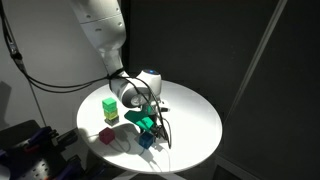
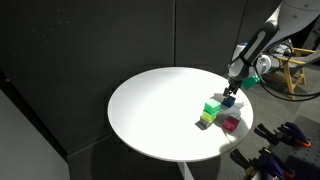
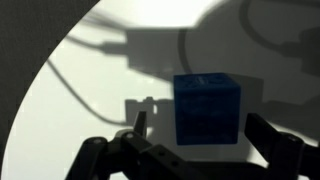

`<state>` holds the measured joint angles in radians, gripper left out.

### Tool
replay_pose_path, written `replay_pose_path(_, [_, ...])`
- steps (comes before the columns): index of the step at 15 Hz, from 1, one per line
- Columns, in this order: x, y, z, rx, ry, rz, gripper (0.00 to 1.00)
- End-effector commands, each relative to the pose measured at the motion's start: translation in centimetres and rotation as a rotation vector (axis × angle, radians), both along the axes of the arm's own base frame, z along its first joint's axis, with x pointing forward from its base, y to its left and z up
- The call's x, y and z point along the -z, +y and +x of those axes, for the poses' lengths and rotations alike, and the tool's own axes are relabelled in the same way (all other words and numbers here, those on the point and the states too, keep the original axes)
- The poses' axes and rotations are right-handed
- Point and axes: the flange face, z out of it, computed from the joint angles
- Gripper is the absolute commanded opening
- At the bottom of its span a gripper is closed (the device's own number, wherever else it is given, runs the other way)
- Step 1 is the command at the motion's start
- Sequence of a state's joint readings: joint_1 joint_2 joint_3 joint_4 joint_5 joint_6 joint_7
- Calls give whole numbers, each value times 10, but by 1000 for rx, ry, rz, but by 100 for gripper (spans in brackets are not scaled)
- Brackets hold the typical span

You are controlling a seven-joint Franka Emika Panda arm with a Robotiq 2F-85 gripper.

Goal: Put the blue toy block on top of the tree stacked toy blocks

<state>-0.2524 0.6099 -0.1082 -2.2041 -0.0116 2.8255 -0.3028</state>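
The blue toy block (image 3: 207, 110) sits on the white round table, between my gripper's two fingers (image 3: 200, 130) in the wrist view. There is a gap on each side, so the gripper is open and does not touch it. The block also shows in both exterior views (image 1: 146, 141) (image 2: 228, 100), right under the gripper (image 1: 149, 130) (image 2: 232, 91). The stacked toy blocks (image 1: 110, 108) (image 2: 210, 111), bright green above paler yellow-green, stand a short way from the blue block. The stack is out of the wrist view.
A lone pink cube (image 1: 107, 136) (image 2: 231, 123) lies near the stack and the blue block, close to the edge of the table (image 1: 195, 110) (image 2: 150, 110). Dark wall panels surround the table. Cables hang beside the arm.
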Motion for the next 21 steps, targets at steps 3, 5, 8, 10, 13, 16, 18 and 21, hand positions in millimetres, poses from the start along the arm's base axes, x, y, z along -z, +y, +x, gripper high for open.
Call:
replay_pose_path(3, [7, -4, 7, 4, 9, -15, 100])
replay_pose_path(5, [10, -4, 7, 4, 15, -13, 100])
replay_pose_path(8, [12, -4, 6, 4, 19, -10, 74])
replay_pose_path(10, [13, -3, 6, 3, 23, -10, 58])
replay_pose_path(13, [11, -2, 5, 0, 35, -11, 34])
replay_pose_path(16, [5, 0, 3, -17, 52, -10, 31])
replay_pose_path(18, [2, 3, 1, -33, 64, -12, 31])
replay_pose_path(21, [-6, 6, 0, -50, 74, -10, 31])
